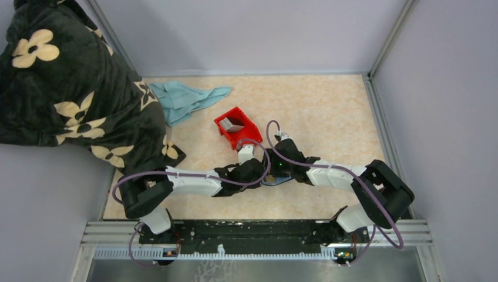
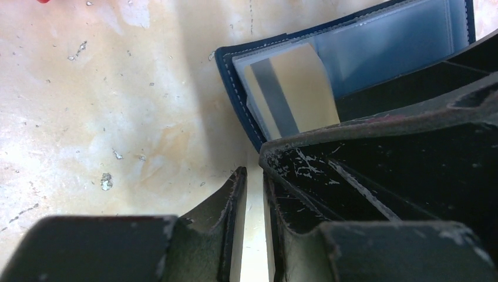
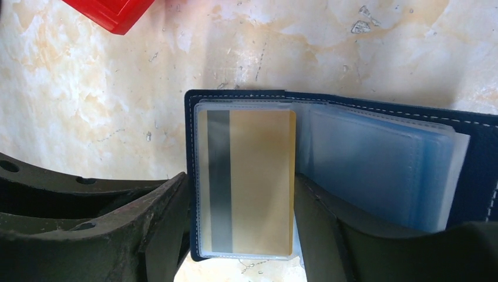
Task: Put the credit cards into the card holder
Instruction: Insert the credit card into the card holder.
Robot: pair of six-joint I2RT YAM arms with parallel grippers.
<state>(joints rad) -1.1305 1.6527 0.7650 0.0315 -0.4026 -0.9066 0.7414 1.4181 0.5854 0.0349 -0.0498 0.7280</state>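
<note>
Grey-walled cell, beige marbled table (image 1: 329,106). Flowered blanket (image 1: 64,76) heaped far left, blue cloth (image 1: 188,97) beside it, red bin (image 1: 235,126) near the middle with grey flat pieces inside, possibly more credit cards, too small to tell. Left arm (image 1: 194,181) and right arm (image 1: 335,174) meeting just this side of the bin, hiding all but a blue sliver of the card holder (image 1: 277,181).

Left wrist: left tool (image 2: 252,167) nearly closed, only a narrow slit with bare table showing through, nothing gripped. One finger lying over the open holder's near edge, pressing or merely resting, unclear. Tan card (image 2: 293,94) with grey stripe seated in a clear sleeve.

Right wrist: right tool (image 3: 241,194) spread wide, gripping nothing, one finger at the holder's left rim, the other across the sleeves, the sleeved card between.

By judgement: cards light, stiff, slick, awkward to lift off flat table, so best pinched by the long edges. Sleeves soft and floppy, holder likely to slide or fold, so pin the navy cover, not the plastic.
</note>
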